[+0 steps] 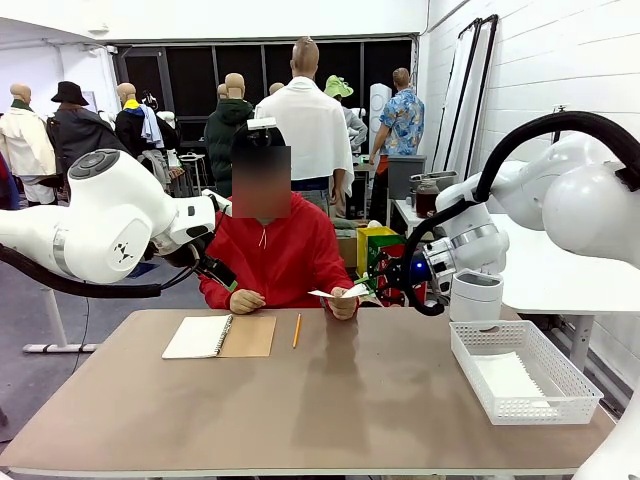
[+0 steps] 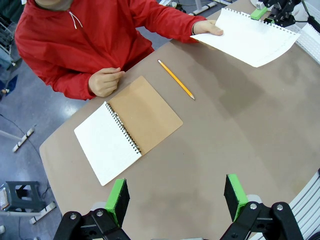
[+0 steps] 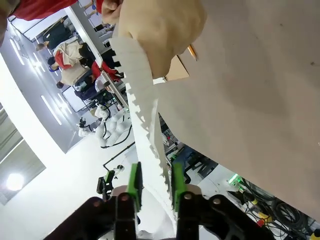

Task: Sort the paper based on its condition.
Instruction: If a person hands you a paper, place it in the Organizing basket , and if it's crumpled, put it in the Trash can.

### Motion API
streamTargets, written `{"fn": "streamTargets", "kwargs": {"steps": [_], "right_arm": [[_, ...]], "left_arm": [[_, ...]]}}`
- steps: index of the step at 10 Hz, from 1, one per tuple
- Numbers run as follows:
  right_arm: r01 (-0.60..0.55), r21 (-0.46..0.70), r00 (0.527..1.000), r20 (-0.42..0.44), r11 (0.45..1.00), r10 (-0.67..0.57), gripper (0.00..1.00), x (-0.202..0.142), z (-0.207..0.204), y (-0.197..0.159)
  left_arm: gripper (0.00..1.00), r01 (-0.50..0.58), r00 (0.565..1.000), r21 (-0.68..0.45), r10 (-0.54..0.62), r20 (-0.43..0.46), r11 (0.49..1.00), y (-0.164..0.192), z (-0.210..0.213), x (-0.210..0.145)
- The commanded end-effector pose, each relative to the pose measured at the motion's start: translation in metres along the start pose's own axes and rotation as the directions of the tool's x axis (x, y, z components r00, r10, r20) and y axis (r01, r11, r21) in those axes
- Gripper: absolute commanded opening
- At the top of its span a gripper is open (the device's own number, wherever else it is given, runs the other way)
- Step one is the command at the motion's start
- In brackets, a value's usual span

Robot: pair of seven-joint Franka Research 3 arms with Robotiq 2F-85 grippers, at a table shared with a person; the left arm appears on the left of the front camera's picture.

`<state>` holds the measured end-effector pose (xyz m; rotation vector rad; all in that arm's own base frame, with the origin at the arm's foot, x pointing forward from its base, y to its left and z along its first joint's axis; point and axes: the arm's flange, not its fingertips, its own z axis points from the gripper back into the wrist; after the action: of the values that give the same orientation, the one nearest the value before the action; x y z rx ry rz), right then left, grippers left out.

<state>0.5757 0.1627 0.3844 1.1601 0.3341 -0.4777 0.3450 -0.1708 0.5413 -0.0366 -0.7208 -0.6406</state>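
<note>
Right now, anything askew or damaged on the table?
Nothing stands out. The sheet of paper in the person's hand has a ragged torn-perforation edge, normal for a notebook page. The notebook lies open and the pencil lies loose beside it.

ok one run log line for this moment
phase: handover | right gripper: closing on paper | person's hand: holding paper | left gripper: open above table

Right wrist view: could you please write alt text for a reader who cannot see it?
The right gripper has its green pads on either side of a white sheet of paper with a torn, perforated edge, while a person's hand holds the sheet's far end. Beside them lies the brown table.
</note>
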Motion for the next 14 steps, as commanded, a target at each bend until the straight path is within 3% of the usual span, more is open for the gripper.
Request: {"fn": "streamTargets", "kwargs": {"steps": [1,3,7,10,11,12,14], "right_arm": [[0.022,0.017,1.0,-0.011,1.0,-0.022,0.0,0.005,-0.004,0.005],[0.013,0.014,1.0,-0.012,1.0,-0.013,0.0,0.005,-0.004,0.005],[-0.023,-0.005,0.995,-0.1,1.0,0.022,0.0,-0.004,0.009,0.013],[-0.112,-0.032,0.994,-0.012,0.993,0.112,0.0,-0.021,0.048,0.029],[-0.183,-0.1,0.981,0.046,0.978,0.189,0.0,-0.034,0.064,0.03],[-0.262,-0.204,0.949,0.124,0.943,0.29,0.0,-0.049,0.076,0.026],[-0.379,-0.386,0.861,0.186,0.841,0.473,0.0,-0.081,0.097,0.012]], "left_arm": [[1.0,-0.002,1.0,-0.004,0.002,-0.001,1.0,0.001,-0.001,-0.002],[1.0,-0.002,1.0,-0.004,0.002,-0.001,1.0,0.001,-0.001,-0.002],[1.0,-0.002,1.0,-0.004,0.002,-0.001,1.0,0.001,-0.001,-0.002],[1.0,-0.002,1.0,-0.004,0.002,-0.001,1.0,0.001,-0.001,-0.002],[1.0,-0.002,1.0,-0.004,0.002,-0.001,1.0,0.001,-0.001,-0.002],[1.0,-0.002,1.0,-0.004,0.002,-0.001,1.0,0.001,-0.001,-0.002],[1.0,-0.002,1.0,-0.004,0.002,-0.001,1.0,0.001,-0.001,-0.002]]}}
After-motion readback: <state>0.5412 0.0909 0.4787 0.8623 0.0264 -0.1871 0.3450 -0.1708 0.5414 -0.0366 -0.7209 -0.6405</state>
